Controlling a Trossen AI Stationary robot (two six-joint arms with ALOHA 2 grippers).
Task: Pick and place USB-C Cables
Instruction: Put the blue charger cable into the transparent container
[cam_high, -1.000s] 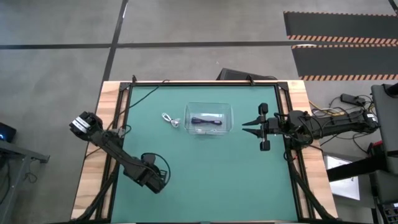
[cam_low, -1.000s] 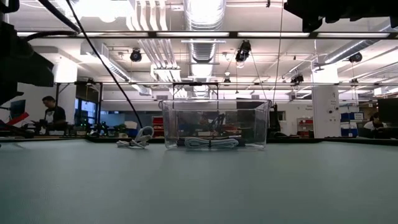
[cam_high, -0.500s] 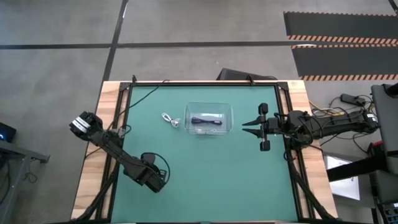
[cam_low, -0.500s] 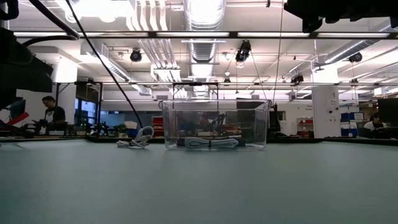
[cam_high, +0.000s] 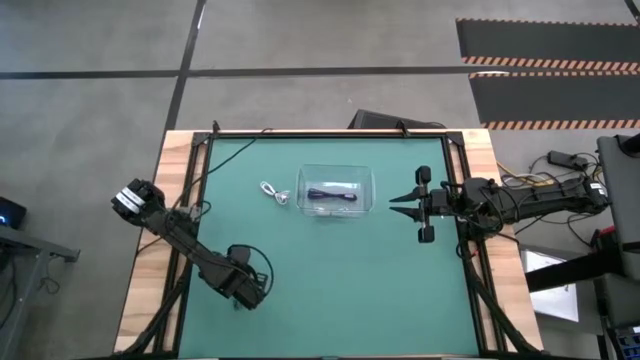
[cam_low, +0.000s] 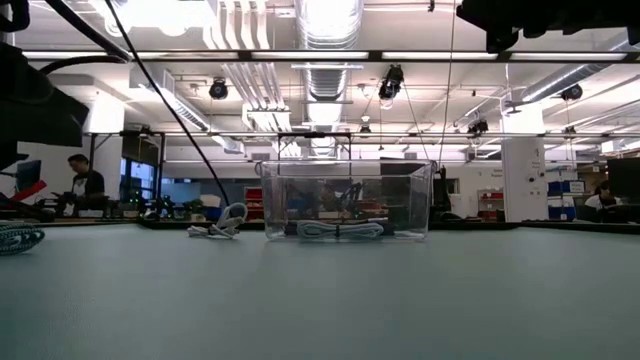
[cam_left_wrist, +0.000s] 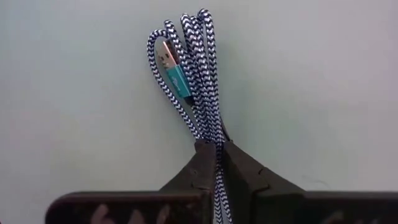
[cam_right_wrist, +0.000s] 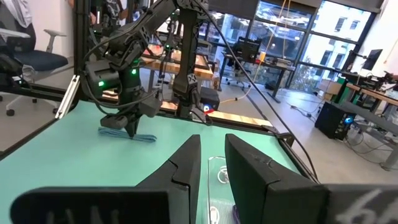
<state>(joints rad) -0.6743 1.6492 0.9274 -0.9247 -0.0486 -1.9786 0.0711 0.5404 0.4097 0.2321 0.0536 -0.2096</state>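
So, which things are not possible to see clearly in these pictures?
- High view: the left end effector and its braided cable are hidden under the wrist.
- Low view: the cables in the clear box are blurred by its walls; the braided cable is cut by the edge.
- Right wrist view: the box is cut off.

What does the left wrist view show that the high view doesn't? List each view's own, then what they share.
Only the left wrist view: the left gripper shut on a blue-and-white braided cable, its teal plug showing.

Only the high view: the clear box holding a black cable, a white cable beside the box, and the right gripper waiting near the table's right edge.

Both: the green table mat and the left arm's end.
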